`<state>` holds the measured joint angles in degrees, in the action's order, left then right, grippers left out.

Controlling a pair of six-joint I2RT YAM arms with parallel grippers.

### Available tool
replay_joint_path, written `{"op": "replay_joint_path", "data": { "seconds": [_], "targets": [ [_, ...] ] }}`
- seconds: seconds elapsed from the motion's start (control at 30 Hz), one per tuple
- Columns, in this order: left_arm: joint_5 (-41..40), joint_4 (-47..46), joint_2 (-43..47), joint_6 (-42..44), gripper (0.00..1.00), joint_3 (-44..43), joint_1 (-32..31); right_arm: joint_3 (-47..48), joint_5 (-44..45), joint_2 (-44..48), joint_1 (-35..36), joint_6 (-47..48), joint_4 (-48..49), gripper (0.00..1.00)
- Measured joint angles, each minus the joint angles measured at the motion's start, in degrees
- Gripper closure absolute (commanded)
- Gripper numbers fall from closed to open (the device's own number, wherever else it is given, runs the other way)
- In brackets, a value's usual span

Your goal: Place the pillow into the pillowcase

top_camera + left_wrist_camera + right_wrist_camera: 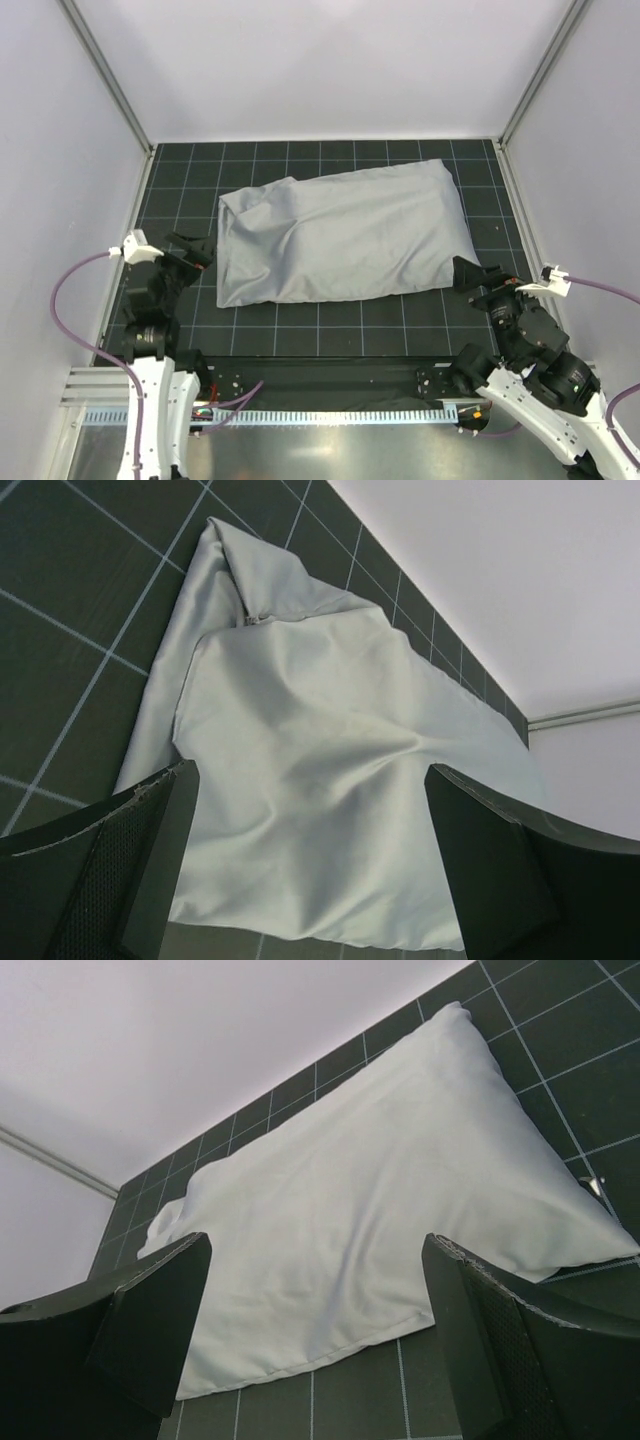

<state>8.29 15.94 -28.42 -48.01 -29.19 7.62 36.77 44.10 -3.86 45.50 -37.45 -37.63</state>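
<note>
The blue-grey pillowcase (345, 235) lies flat on the black gridded table, long side left to right, puffed at its right end and folded over at its left end (240, 575). No cream pillow shows; it is hidden. My left gripper (197, 252) hovers just off the case's left short edge, open, with nothing between its fingers (312, 780). My right gripper (468, 272) sits off the case's near right corner, also open and holding nothing (318, 1245). Both wrist views look across the case (320, 800) (380, 1210) from outside its edges.
White walls (330, 60) enclose the table on three sides, with aluminium posts (105, 75) at the back corners. A metal rail (330, 412) and the arm bases run along the near edge. Purple cables (70, 285) loop beside each arm.
</note>
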Motion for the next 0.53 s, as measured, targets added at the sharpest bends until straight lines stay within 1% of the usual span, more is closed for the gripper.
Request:
{"op": "replay_joint_path", "data": {
  "seconds": [0.1, 0.2, 0.33, 0.53],
  "targets": [
    [-0.1, 2.3, 7.2, 2.3, 0.0, 3.4, 0.0, -1.0, 1.8, 1.6, 0.1, -1.5, -1.4, 0.05],
    [0.2, 2.7, 10.6, 3.3, 0.0, 4.4, 0.0, -1.6, 4.0, 1.9, 1.4, -3.2, -3.4, 0.05],
    [0.4, 2.7, 11.6, 3.7, 0.0, 4.6, 0.0, -1.6, 6.9, 1.9, 4.8, -5.5, -5.7, 0.05],
    [0.8, 2.7, 10.6, 3.8, 0.0, 4.6, 0.0, -1.6, 10.9, 2.5, 9.8, -8.6, -8.9, 0.04]
  ]
}}
